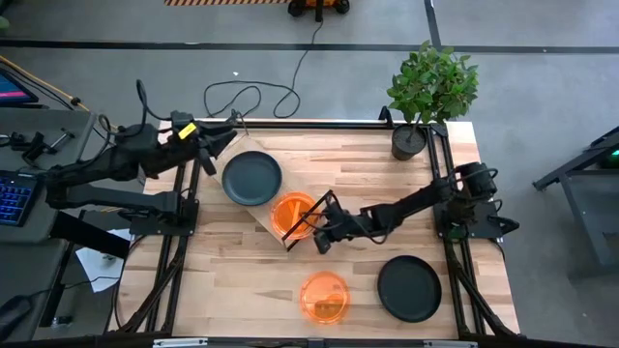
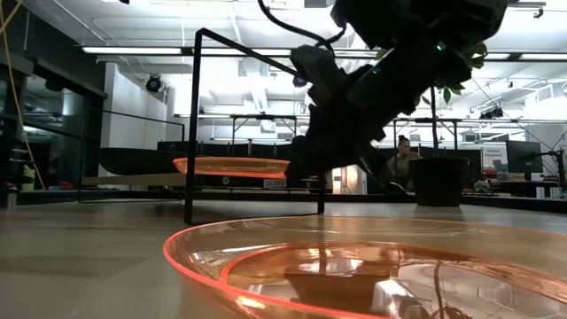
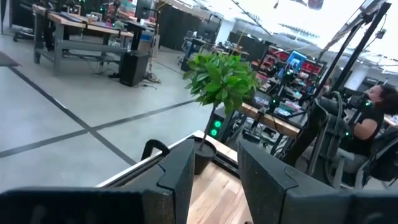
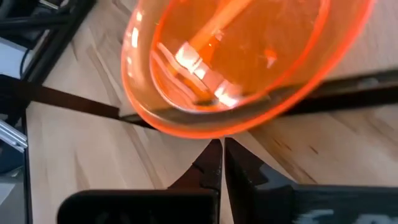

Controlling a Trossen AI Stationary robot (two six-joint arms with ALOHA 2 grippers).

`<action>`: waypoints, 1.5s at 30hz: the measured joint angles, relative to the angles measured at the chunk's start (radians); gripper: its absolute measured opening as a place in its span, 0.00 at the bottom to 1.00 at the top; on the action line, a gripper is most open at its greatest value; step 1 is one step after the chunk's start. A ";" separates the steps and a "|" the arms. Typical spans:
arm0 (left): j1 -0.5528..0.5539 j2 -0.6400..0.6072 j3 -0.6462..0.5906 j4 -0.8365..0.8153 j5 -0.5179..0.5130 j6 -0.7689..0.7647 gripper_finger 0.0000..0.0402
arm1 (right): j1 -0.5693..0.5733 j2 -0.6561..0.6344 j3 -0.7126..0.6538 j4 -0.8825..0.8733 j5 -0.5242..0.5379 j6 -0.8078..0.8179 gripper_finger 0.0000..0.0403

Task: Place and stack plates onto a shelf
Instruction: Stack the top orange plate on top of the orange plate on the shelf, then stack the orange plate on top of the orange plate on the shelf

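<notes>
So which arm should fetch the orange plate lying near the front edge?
Probably the right. Its gripper is at the shelf beside the shelved orange plate, near the front orange plate. The left gripper waits at the back-left.

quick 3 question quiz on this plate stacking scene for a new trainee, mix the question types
1. True or false: the orange plate on the shelf lies beside a dark plate on the shelf.
2. How many plates still lie off the shelf, on the table?
3. Which gripper is at the shelf's orange plate? A) left gripper B) right gripper

Key:
1. True.
2. Two: the front orange plate and the front dark plate.
3. B; its fingers are shut just off the plate's rim, while the left gripper waits open at the table's back left.
</notes>
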 joint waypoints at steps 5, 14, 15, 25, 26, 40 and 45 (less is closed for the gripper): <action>0.000 0.015 -0.001 -0.001 0.000 -0.001 0.28 | -0.018 0.000 0.027 -0.001 0.001 -0.029 0.00; 0.000 0.024 -0.001 -0.001 0.001 0.007 0.28 | -0.054 -0.003 0.034 -0.033 -0.081 -0.063 0.00; 0.000 0.022 -0.001 -0.001 0.002 0.006 0.28 | -0.054 -0.009 0.034 -0.054 -0.103 -0.076 0.00; 0.000 -0.023 -0.001 -0.006 0.003 0.001 0.28 | 0.027 -0.276 0.033 -0.496 -0.122 -0.197 0.00; 0.000 -0.023 -0.001 -0.007 0.003 0.001 0.28 | 0.044 -0.307 0.033 -0.544 -0.119 -0.200 0.00; 0.000 -0.003 -0.001 -0.023 0.008 -0.019 0.28 | 0.260 -0.419 -0.167 -0.394 -0.179 0.147 0.01; 0.000 -0.003 -0.001 -0.023 0.015 -0.019 0.28 | 0.287 -0.418 -0.298 -0.123 -0.162 0.380 0.10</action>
